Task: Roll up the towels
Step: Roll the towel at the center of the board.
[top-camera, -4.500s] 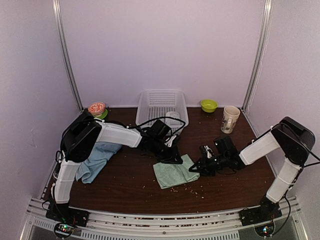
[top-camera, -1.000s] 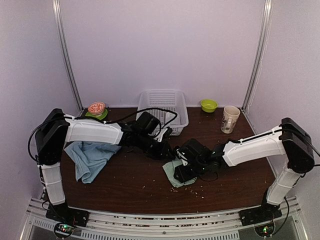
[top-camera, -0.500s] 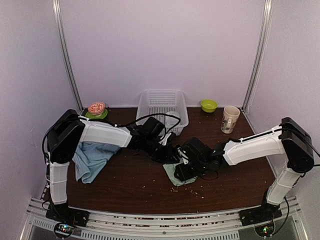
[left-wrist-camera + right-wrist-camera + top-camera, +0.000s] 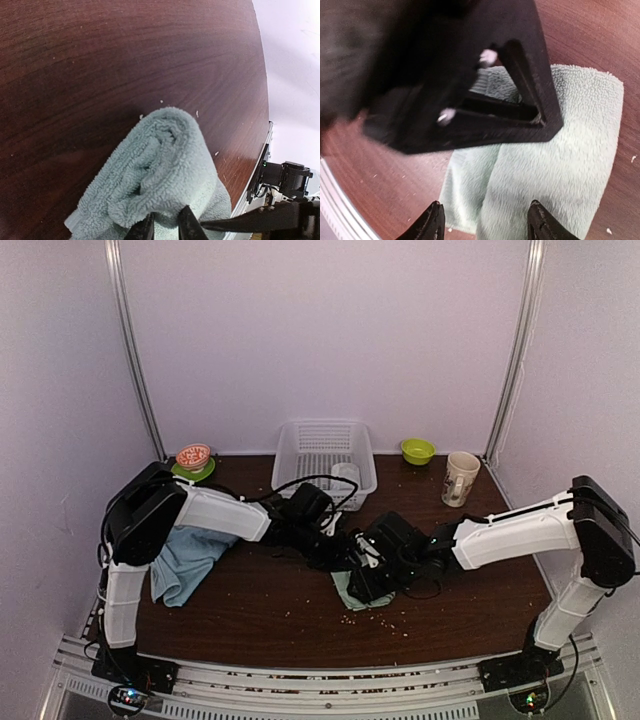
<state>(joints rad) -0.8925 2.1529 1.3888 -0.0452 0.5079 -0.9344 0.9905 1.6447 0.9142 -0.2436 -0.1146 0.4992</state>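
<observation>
- Pinching a fold of the pale green towel (image 4: 160,170), the left gripper (image 4: 165,227) has its fingers nearly closed.
- The right gripper (image 4: 486,222) hangs over that towel, fingers wide apart, holding nothing.
- The towel lies partly rolled in the middle of the counter (image 4: 260,620).
- The light blue towel (image 4: 185,555) lies bunched by the left edge.

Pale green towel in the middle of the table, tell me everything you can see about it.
The pale green towel is fluffy terry-like cloth, partly rolled: one end shows a loose spiral, with a flat layer underneath. It lies on the dark wooden table near the centre, crumbs around it. The left gripper pinches the roll between its fingers; the right gripper is open above its flat part; contact can't be judged.
</observation>
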